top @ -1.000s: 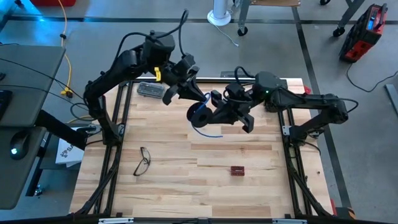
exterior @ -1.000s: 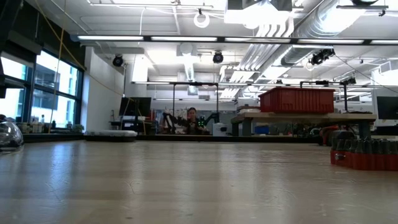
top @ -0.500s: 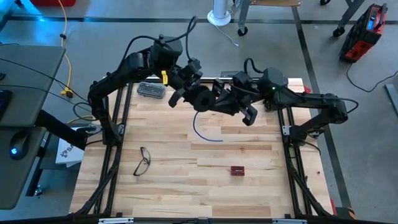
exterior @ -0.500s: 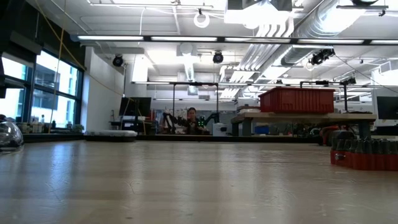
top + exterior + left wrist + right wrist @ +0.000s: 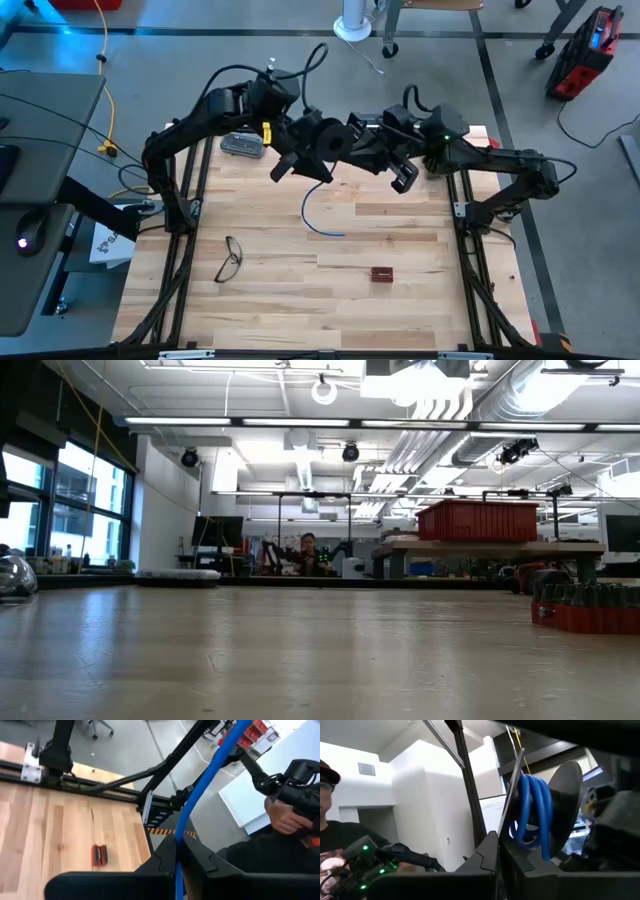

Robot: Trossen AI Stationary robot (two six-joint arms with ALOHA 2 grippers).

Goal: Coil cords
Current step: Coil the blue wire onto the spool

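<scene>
The blue cord is wound in a small coil (image 5: pixel 532 815) between dark round discs. In the high view it shows as a dark round shape (image 5: pixel 325 140) held above the far middle of the table. A loose blue tail (image 5: pixel 318 212) hangs from it and curves toward the table's right. My left gripper (image 5: pixel 300 140) is at the coil's left and is shut on a blue strand (image 5: pixel 200 795). My right gripper (image 5: pixel 350 145) is at the coil's right and is shut at the coil's edge. Neither gripper shows in the low view. My left gripper pinches a single blue strand (image 5: pixel 178 851) between its two fingers. The strand runs out past the fingertips in a curve. My right gripper pinches a thin dark disc edge (image 5: pixel 506 822) beside the blue windings between its two fingers. The coil stands lifted clear of the table.
Eyeglasses (image 5: pixel 228 258) lie near the table's left front. A small red-and-dark block (image 5: pixel 381 273) lies at the front middle. A grey case (image 5: pixel 242 145) sits at the far left. A person holding control handles (image 5: pixel 292 805) shows beyond the table.
My right gripper has carried the coil up and toward the table's far edge, and my left gripper has moved down. The loose blue tail below the coil now hangs longer than it did.
</scene>
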